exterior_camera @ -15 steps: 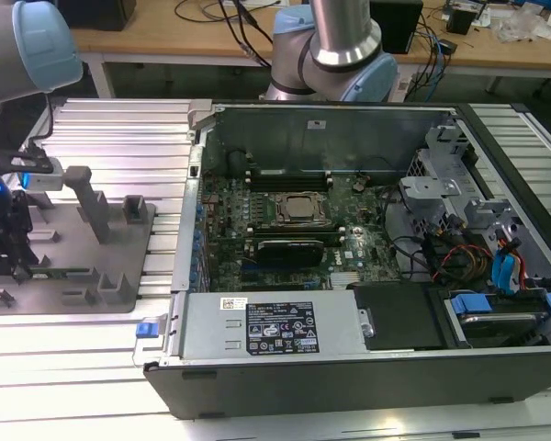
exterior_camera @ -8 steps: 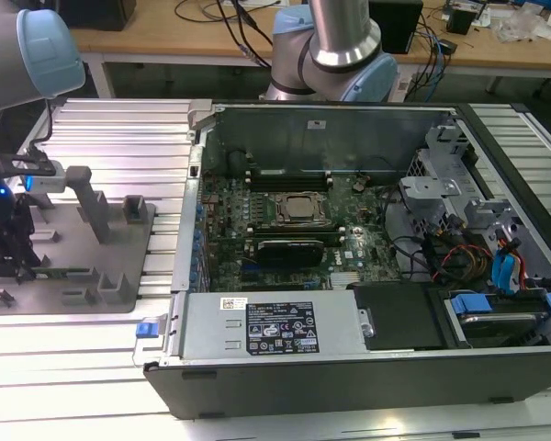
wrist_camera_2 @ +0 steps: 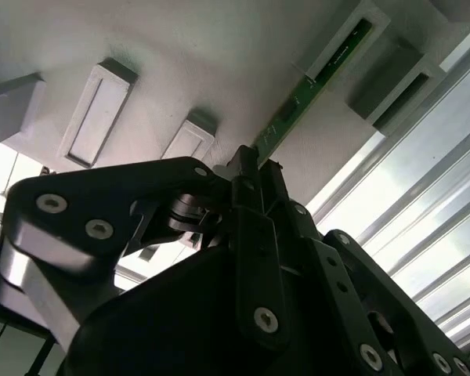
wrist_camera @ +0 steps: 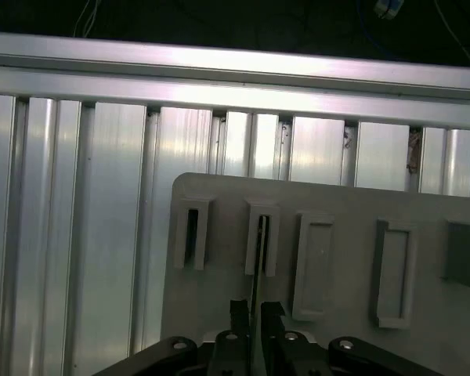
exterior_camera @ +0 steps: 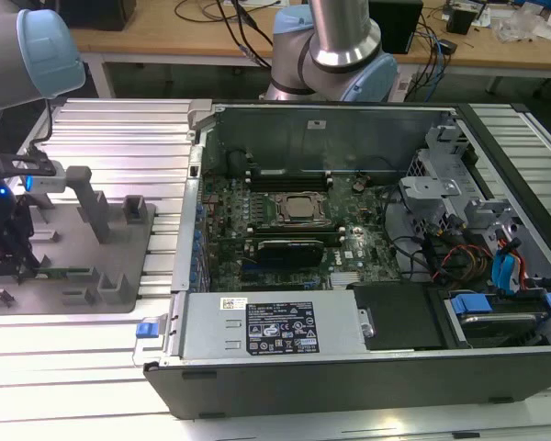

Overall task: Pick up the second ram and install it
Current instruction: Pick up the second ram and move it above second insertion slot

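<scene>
One gripper (wrist_camera: 254,308) pinches one green memory strip (wrist_camera: 258,258) between its two fingers. The strip stands on edge on the grey fixture plate (wrist_camera: 211,313). In the first wrist view four slotted blocks (wrist_camera: 313,266) line that plate, and the strip's far end sits in one of them. Farther off, in the exterior view, one open computer case (exterior_camera: 349,377) lies on the ribbed metal table (exterior_camera: 110,138), well apart from the strip, with one processor (exterior_camera: 300,209) at its middle.

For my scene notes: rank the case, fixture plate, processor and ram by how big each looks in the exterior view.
1. case
2. fixture plate
3. processor
4. ram: longer than the processor, but it shows as a thin green sliver, so it covers less. It also sits at a different distance from the camera.
</scene>
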Robot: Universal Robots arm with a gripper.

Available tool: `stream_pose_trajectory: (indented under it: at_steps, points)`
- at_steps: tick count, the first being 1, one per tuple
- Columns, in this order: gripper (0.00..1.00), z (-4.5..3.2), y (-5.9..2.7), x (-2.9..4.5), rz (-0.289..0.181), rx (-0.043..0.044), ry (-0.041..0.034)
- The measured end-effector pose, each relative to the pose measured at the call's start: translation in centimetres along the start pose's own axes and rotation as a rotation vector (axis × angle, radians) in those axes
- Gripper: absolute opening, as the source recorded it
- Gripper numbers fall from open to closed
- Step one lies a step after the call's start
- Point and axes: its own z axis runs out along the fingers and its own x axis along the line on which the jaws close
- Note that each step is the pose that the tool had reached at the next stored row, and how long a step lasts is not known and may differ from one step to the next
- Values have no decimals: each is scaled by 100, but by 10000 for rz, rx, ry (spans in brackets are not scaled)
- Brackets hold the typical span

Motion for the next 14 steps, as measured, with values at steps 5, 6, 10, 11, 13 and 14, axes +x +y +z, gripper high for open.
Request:
stream_pose_trajectory:
  at_steps: [5,6,10,11,13,14]
  points:
    - [19,-23,-4,0,145,0,-1]
    - [19,-23,-3,1,144,-1,0]
    - [11,-24,-3,1,146,-2,0]
    - [9,-24,-3,1,146,-2,0]
    - [9,-24,-3,1,147,-2,0]
    - [9,-24,-3,1,147,-2,0]
